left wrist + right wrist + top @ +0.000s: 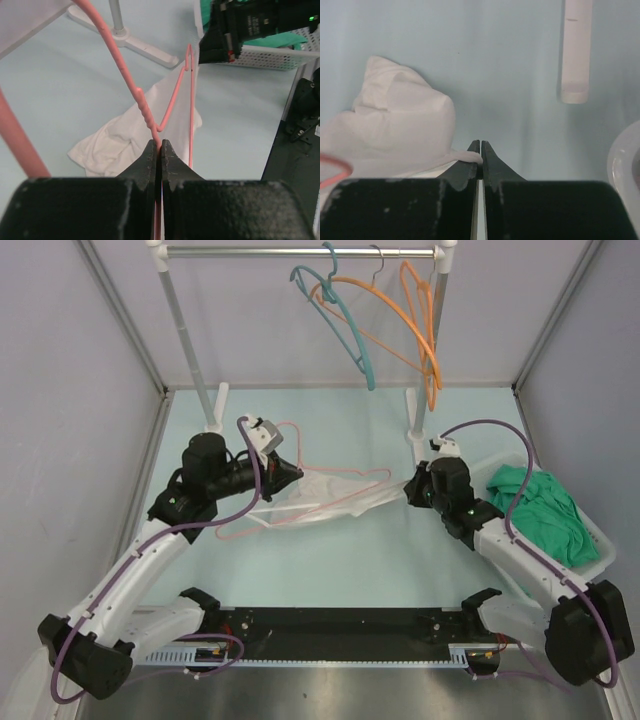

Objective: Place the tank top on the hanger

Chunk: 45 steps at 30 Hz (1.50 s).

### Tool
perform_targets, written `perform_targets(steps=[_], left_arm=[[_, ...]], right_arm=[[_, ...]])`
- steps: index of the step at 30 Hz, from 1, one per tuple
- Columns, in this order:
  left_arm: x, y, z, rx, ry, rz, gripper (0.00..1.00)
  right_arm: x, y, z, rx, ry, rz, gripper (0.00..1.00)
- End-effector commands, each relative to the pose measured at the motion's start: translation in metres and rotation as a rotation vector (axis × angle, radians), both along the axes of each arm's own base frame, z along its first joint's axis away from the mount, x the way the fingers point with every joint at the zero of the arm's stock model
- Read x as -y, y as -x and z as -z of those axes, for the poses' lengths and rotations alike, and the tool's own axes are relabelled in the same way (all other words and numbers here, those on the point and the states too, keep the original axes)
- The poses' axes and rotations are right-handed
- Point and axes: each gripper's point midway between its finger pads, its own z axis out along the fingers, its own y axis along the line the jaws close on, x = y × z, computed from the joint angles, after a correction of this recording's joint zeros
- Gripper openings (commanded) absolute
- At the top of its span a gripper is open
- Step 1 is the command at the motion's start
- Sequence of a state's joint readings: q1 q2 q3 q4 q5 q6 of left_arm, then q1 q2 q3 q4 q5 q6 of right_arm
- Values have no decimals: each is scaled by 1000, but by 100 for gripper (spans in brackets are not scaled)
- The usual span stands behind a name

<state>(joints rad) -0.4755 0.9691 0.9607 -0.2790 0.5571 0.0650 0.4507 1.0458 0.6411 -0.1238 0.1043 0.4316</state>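
Left tool [160,150] was clamped shut on the thin wire of the pink hanger [118,59]. The hanger's other tip pointed at the right tool [480,149]. That tool was closed too, with an edge of the white tank top [400,125] pinched at its tips. The tank top was stretched in the air between the two arms, along most of the hanger's length. We couldn't tell whether any of it was over the wire or only under it.

We judged the step as getting a strap opening over the hanger's right shoulder. Done well, that meant:
- a firm left grip, so the hanger didn't spin;
- lifting the pinched edge just enough to open the fabric;
- drawing it over the hanger tip, not under.

Thin fabric and a small pinch could slip, so we'd pull slowly. We'd also stay off the basket [600,540] with the green garment [545,505] at the right.
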Motion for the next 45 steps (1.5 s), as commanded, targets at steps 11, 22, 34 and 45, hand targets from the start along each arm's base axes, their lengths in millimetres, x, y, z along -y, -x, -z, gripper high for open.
perform_targets(steps=[11,22,34,45], left_arm=[[9,10,-14,39,47,76,2],[3,0,-11,47,20,12,2],[4,2,-10,40,22,23,2],[8,7,-10,38,26,57,2]], right_arm=[[2,-40,-34,30,12,-60,7],[-4,-23,-72,46,6,-155,11],[-10,4,-115,104,-39,-240,8],[-16,-18,-127,141,-26,-249,7]])
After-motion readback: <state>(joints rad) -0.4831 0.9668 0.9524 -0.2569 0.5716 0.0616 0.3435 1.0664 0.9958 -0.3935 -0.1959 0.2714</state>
